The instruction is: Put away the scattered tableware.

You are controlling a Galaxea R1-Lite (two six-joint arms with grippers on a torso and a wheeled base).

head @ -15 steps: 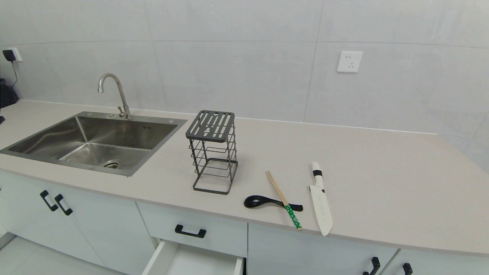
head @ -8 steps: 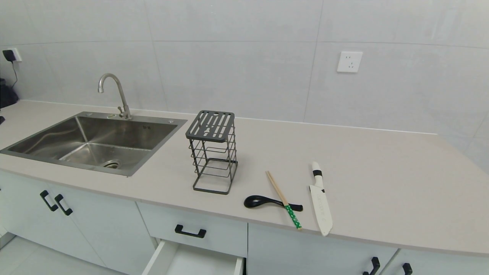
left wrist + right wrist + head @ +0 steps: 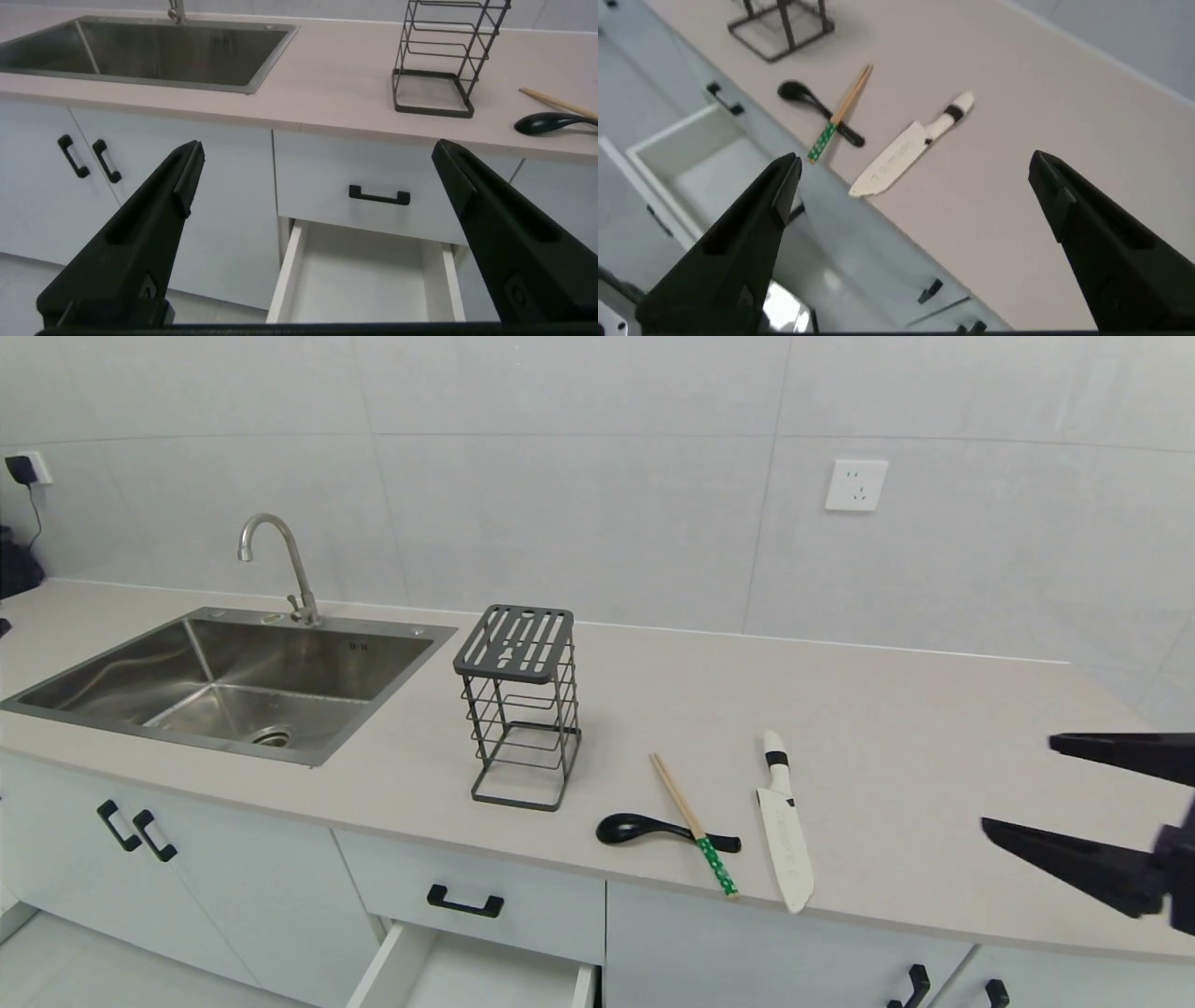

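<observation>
1. So, the right gripper [image 3: 1018, 782] has just slid into the head view over the right end of the counter [image 3: 887, 709]. Its fingers are spread wide with nothing between them. A second ago it wasn't there.
2. The tableware hasn't budged. The knife [image 3: 782, 831] lies near the counter's front edge, blade tip pointing at that edge. The chopsticks [image 3: 693, 821] sit just beside it, crossing the handle of the black spoon [image 3: 644, 828].
3. My read: this is the start of the first pick, probably the knife since it's closest to that gripper. Nothing is put away yet.
4. The left gripper [image 3: 316, 149] is wide open and empty too, hanging low in front of the cabinets and facing the open drawer [image 3: 364, 280] under the front edge.
5. The wire rack [image 3: 518, 705] stands upright and empty mid-counter, between the sink [image 3: 56, 705] and the tableware. It's probably the destination, though the drawer could be.
6. Room-wise, the counter is pale and matte, with the steel sink and faucet [image 3: 280, 560] toward the left end. Behind is a grey tiled wall with a white socket [image 3: 856, 483].
</observation>
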